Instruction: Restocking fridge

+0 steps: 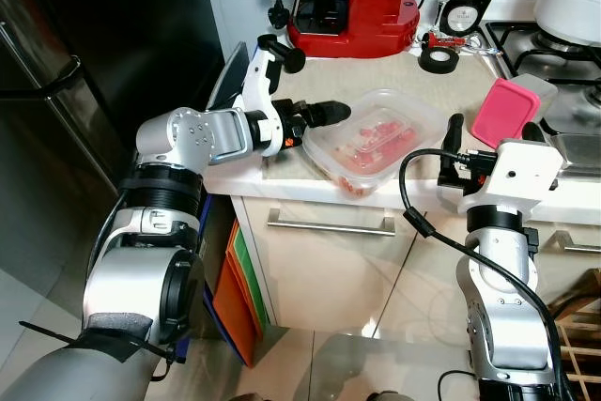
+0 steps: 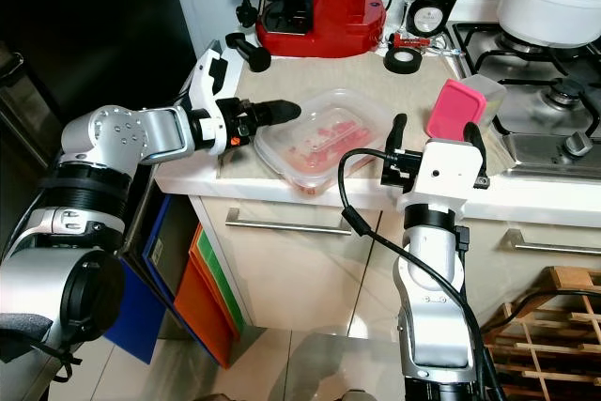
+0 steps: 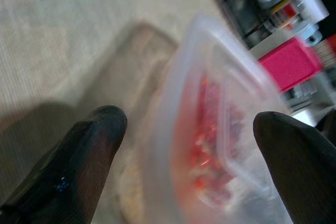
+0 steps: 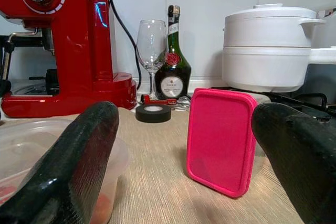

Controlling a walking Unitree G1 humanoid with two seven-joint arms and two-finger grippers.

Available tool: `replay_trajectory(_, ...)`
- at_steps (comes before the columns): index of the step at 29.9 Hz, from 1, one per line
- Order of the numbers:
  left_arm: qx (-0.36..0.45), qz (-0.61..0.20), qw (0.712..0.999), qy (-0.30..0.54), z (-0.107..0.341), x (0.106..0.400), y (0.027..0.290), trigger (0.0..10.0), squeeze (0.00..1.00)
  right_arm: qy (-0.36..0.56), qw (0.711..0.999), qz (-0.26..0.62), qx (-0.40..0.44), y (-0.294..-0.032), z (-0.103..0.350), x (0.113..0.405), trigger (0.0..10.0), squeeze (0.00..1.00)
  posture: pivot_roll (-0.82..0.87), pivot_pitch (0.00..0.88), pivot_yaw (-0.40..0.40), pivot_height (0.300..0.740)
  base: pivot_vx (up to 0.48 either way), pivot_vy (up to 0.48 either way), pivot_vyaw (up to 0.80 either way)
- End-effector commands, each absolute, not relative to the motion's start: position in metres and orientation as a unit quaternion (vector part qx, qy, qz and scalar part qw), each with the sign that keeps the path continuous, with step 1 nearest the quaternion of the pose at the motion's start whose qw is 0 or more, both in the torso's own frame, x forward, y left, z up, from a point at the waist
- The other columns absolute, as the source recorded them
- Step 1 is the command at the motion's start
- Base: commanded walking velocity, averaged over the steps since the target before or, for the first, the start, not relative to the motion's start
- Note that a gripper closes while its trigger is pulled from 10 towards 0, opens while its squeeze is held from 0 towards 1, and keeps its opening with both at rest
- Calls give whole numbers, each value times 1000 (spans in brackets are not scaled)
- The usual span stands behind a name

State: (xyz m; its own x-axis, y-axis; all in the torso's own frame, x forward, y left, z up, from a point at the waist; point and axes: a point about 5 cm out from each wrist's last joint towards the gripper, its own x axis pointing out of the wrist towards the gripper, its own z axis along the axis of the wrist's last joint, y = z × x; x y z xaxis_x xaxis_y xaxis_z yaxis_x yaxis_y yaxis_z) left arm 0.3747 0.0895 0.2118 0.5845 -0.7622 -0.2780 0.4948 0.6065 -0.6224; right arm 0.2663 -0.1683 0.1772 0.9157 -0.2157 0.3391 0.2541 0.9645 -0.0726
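Straddling clear plastic tub (image 1: 376,143) rim, left gripper (image 1: 324,115) spread, right gripper (image 1: 496,131) wide, glossy pink lid (image 1: 504,111) between.

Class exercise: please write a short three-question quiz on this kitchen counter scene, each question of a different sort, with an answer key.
1. True or false: the left gripper is shut on the clear container.
2. Multiple choice: the pink lid is
A. lying flat on the counter
B. standing on edge ahead of the open right gripper
C. pressed onto the container
3. Fill in: the roll of black tape lies in front of the wine ____.

Key
1. False: its fingers are spread, either side of the container's rim.
2. B
3. glass
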Motion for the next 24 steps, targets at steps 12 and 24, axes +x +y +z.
replay_trajectory(12, -255, -354, 857, 274, 205, 376, 93, 0, 0, -167, 977, -120, -56, -165, 178, 264, 10000, 0, -110, 0, 115, 740, 0, 0, 0)
replay_trajectory(24, -303, -380, 842, 235, 207, 370, 85, 0, 0, -160, 978, -120, -59, -167, 176, 263, 10000, 0, -114, 0, 102, 740, 0, 0, 0)
